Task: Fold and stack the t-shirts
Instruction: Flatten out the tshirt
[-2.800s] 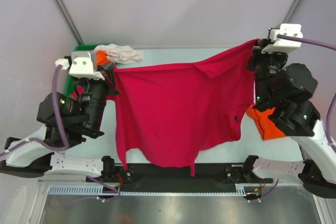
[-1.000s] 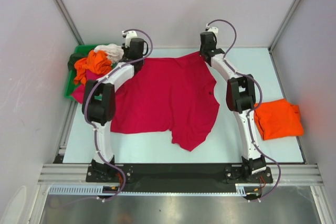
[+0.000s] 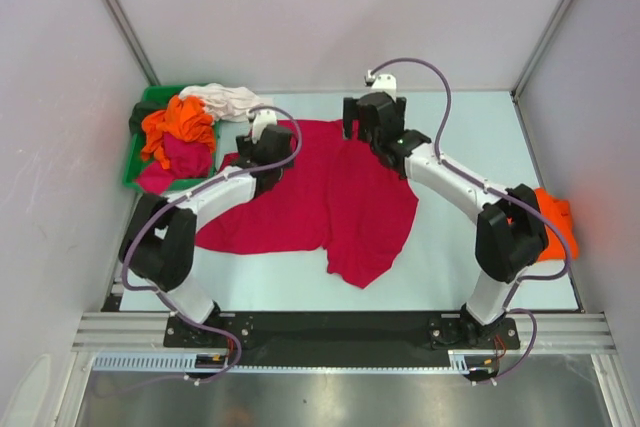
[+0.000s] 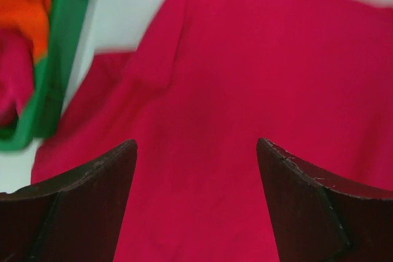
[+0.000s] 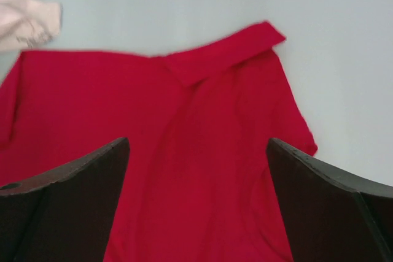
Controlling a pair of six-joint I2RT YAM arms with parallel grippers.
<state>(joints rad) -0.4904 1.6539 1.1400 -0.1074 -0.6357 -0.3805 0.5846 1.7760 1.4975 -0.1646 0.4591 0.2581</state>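
Note:
A large crimson-red t-shirt (image 3: pixel 320 197) lies spread on the table, its bottom hem bunched toward the near side. My left gripper (image 3: pixel 268 152) hovers over the shirt's upper left part, open with only red cloth (image 4: pixel 202 90) beneath the gap (image 4: pixel 196 142). Over the upper middle, my right gripper (image 3: pixel 372 125) is open too (image 5: pixel 198 140), with nothing between its fingers and the shirt's far edge (image 5: pixel 245 44) ahead of it. A folded orange t-shirt (image 3: pixel 555 222) at the right is partly hidden by the right arm's elbow.
A green bin (image 3: pixel 140 147) at the far left holds orange (image 3: pixel 180 119), magenta (image 3: pixel 185 157) and dark (image 3: pixel 140 117) t-shirts. A white t-shirt (image 3: pixel 225 99) spills over its far side onto the table. The bin's rim (image 4: pixel 67 47) shows left of my left gripper.
Both grippers have opened, let go of the red shirt's far edge and drawn back toward the near side above it. The right arm's elbow has swung out over the orange shirt.

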